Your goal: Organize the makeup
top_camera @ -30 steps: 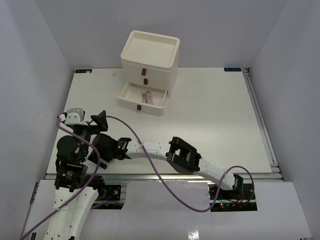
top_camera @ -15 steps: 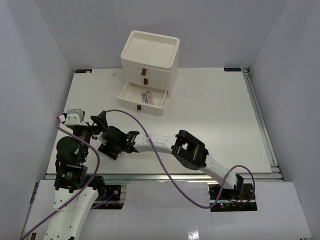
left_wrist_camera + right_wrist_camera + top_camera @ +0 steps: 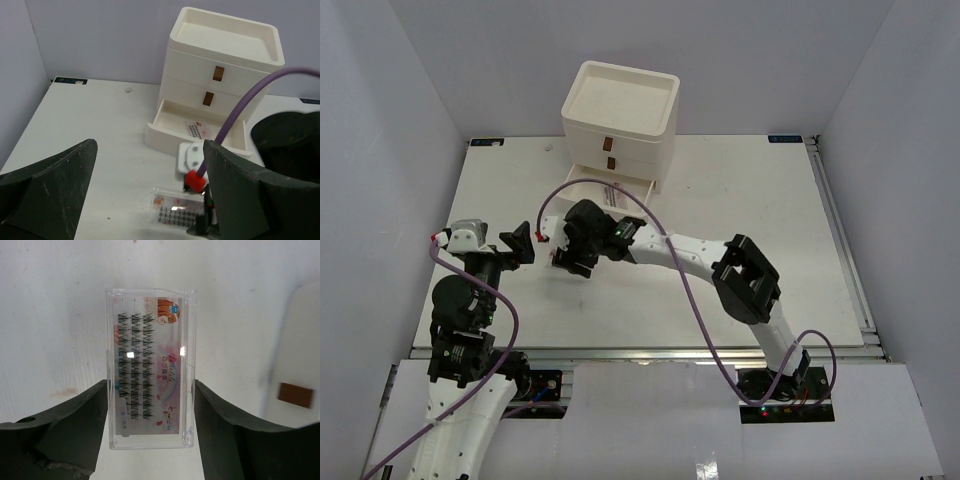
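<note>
Overhead, the right gripper (image 3: 563, 258) hangs over the white table (image 3: 750, 230), just in front of the cream three-drawer plastic chest (image 3: 620, 105), whose bottom drawer (image 3: 640, 186) stands pulled out. What it carries is too small to read from up there. The left gripper (image 3: 523, 243) sits just beside it, nearer the table's left edge. Pale lilac walls (image 3: 380, 150) close the table in on three sides.

From the left wrist, that claw is spread wide with nothing between its fingers. Beyond them a flat white packet with red print (image 3: 197, 129) lies in the open drawer, and a purple cable (image 3: 240, 107) arcs across.

From the right wrist comes the detail: a flat clear plastic case of black false lashes (image 3: 150, 395) is pinched along its long sides between the dark fingers (image 3: 70, 430), with white table beneath.
</note>
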You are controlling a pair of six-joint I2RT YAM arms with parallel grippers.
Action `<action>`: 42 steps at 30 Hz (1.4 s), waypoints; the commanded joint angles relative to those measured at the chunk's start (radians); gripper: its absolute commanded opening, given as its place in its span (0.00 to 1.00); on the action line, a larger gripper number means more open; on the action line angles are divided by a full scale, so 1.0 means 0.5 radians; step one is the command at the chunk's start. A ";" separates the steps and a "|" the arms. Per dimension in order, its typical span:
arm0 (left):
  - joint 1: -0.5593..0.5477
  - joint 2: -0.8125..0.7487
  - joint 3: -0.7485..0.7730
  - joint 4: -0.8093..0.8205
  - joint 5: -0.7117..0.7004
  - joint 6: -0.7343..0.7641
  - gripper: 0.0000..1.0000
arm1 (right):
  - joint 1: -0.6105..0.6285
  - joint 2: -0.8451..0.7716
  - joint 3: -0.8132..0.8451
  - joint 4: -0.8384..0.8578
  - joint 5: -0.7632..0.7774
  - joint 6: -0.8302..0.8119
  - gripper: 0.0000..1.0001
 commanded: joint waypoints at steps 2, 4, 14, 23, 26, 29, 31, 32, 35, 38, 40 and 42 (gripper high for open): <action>-0.005 -0.014 -0.007 -0.003 -0.042 -0.002 0.98 | -0.130 -0.291 -0.028 -0.048 -0.192 -0.280 0.08; -0.005 -0.011 -0.008 -0.003 -0.039 -0.002 0.98 | -0.181 -0.326 -0.021 -0.048 -0.145 -0.299 0.08; -0.009 0.009 -0.010 0.000 -0.015 -0.002 0.98 | -0.522 -0.240 0.208 -0.030 0.034 -0.435 0.10; -0.008 0.036 -0.019 0.009 0.021 -0.002 0.98 | -0.662 -0.032 0.431 0.041 0.154 -0.504 0.29; -0.008 0.043 -0.022 0.009 0.023 -0.002 0.98 | -0.664 0.037 0.474 0.067 0.170 -0.523 0.43; -0.009 0.045 -0.022 0.010 0.026 -0.002 0.98 | -0.664 0.085 0.492 0.082 0.196 -0.528 0.57; -0.011 0.048 -0.023 0.012 0.030 -0.002 0.98 | -0.666 0.095 0.481 0.098 0.265 -0.528 0.75; -0.009 0.049 -0.024 0.012 0.034 -0.002 0.98 | -0.669 0.090 0.476 0.108 0.277 -0.525 0.82; -0.008 0.052 -0.025 0.019 0.041 -0.003 0.98 | -0.688 0.052 0.452 0.111 0.227 -0.471 0.88; -0.008 0.047 -0.028 0.021 0.047 -0.002 0.98 | -0.701 -0.009 0.423 0.097 0.124 -0.419 0.90; -0.008 0.047 -0.031 0.027 0.050 -0.002 0.98 | -0.710 -0.047 0.428 0.032 0.007 -0.399 0.91; -0.011 0.047 -0.037 0.029 0.056 -0.004 0.98 | -0.723 -0.086 0.447 -0.098 -0.282 -0.432 0.91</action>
